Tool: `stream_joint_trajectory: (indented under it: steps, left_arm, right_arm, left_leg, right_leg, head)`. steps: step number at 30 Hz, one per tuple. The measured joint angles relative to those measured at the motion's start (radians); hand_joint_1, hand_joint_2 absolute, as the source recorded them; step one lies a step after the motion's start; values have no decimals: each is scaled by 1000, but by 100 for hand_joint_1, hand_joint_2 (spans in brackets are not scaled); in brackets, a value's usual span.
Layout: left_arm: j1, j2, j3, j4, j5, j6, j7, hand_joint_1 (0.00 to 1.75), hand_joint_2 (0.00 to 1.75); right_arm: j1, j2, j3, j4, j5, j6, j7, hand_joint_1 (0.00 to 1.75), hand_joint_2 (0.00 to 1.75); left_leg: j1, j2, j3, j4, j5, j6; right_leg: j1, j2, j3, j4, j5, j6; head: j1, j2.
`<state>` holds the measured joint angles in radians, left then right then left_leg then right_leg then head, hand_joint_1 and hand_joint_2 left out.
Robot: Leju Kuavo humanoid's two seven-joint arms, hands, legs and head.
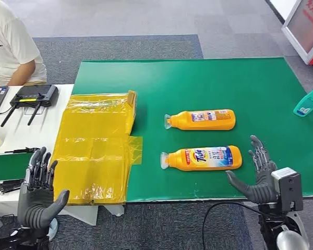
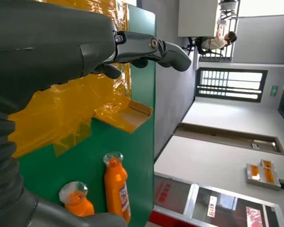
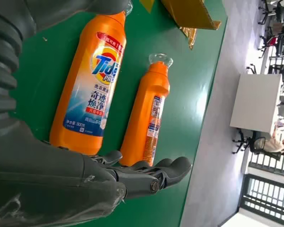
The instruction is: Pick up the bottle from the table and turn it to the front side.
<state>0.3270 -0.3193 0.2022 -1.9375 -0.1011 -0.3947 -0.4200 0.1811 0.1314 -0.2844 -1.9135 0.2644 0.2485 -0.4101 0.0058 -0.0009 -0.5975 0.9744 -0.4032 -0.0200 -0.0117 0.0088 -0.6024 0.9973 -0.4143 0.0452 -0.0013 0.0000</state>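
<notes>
Both hands dark grey w/ segmented, darker fingers and thick smooth grey thumbs: left hand [image 1: 38,195], right hand [image 1: 257,174]. Grey ribbed cover behind each hand in the wrist views. Boxy grey-and-black module [image 1: 287,187] at right wrist, black cable [image 1: 221,208] trailing, silver arm section [image 1: 290,240] below it.

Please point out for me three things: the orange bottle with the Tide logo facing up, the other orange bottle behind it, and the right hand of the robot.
Tide bottle [image 1: 204,158]: head view, on its front label.
Second orange bottle [image 1: 204,120]: head view, mid-body, beside its label.
Right hand [image 1: 261,177]: head view, on the palm.
</notes>
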Motion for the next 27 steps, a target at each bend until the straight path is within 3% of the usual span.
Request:
stream_joint_trajectory:
  steps: [17, 27]
  left_arm:
    - [-1, 4, 10, -26, -72, 7, 30, 0, 175]
    - [3, 35, -15, -41, -119, 38, 36, 0, 175]
  right_arm:
    - [8, -17, 14, 13, -29, 22, -21, 0, 175]
    - [17, -40, 17, 21, -35, 48, -15, 0, 175]
  left_leg:
    - [0, 0, 0, 0, 0, 0]
    - [0, 0, 0, 0, 0, 0]
  right_leg:
    - [0, 0, 0, 0, 0, 0]
    - [0, 0, 0, 0, 0, 0]
  head:
    - [0, 0]
    - [0, 0]
